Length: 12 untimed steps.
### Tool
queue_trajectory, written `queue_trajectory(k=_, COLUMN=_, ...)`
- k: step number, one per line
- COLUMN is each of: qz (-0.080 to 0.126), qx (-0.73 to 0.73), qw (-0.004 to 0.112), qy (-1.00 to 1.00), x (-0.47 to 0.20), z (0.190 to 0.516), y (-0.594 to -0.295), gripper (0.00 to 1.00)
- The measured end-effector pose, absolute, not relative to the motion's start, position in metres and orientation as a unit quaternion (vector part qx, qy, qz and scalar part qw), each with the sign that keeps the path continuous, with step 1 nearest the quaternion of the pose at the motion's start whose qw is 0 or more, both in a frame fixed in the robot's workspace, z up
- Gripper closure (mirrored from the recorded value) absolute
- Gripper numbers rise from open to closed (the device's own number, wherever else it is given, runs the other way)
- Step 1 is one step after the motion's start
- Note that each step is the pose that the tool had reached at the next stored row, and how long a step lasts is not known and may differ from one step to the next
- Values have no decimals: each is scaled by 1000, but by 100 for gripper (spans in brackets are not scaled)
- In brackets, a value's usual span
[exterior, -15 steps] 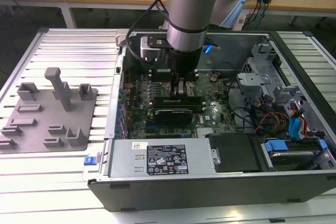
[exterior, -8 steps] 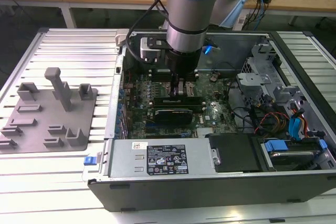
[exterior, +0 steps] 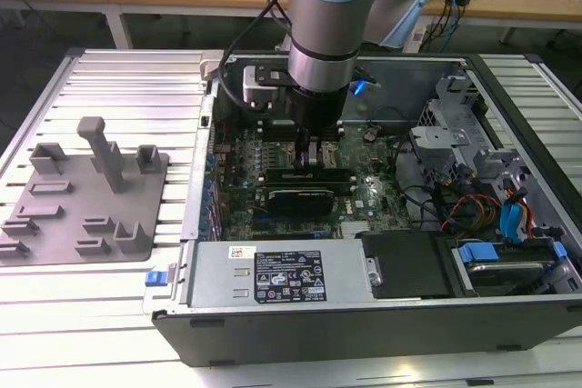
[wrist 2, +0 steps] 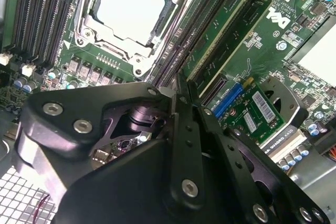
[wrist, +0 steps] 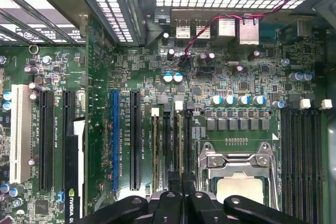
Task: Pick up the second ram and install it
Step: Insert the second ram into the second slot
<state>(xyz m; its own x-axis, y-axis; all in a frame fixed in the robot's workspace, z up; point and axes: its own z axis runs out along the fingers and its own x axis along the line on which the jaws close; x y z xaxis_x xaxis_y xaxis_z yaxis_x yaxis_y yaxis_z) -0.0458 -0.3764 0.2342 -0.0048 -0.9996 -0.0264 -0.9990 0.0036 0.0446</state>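
My gripper [exterior: 314, 154] reaches down into the open computer case, over the memory slots of the motherboard [exterior: 364, 197]. In both wrist views its black fingers [wrist: 168, 200] stand close together. In the first wrist view the second ram [wrist: 182, 148], a thin green stick, runs edge-up along its slot and passes under my gripper [wrist: 181, 184], whose fingers close on its middle. Whether it sits fully down in the slot is hidden. In the second wrist view my gripper [wrist 2: 178, 90] points along the slots, and another green stick [wrist 2: 223, 32] stands in a slot beside it.
The bare processor socket [wrist: 239, 169] lies beside the slots. A grey holder plate [exterior: 82, 224] with upright blocks sits on the ribbed table at the exterior view's left. The power supply [exterior: 282, 274], cables [exterior: 473, 202] and drive bays [exterior: 505, 256] crowd the case.
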Motion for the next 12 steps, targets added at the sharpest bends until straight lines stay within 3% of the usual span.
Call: queue_trajectory(k=12, qz=-25, qx=705, qw=6, qy=-708, x=-46, z=231, y=-376, gripper=91)
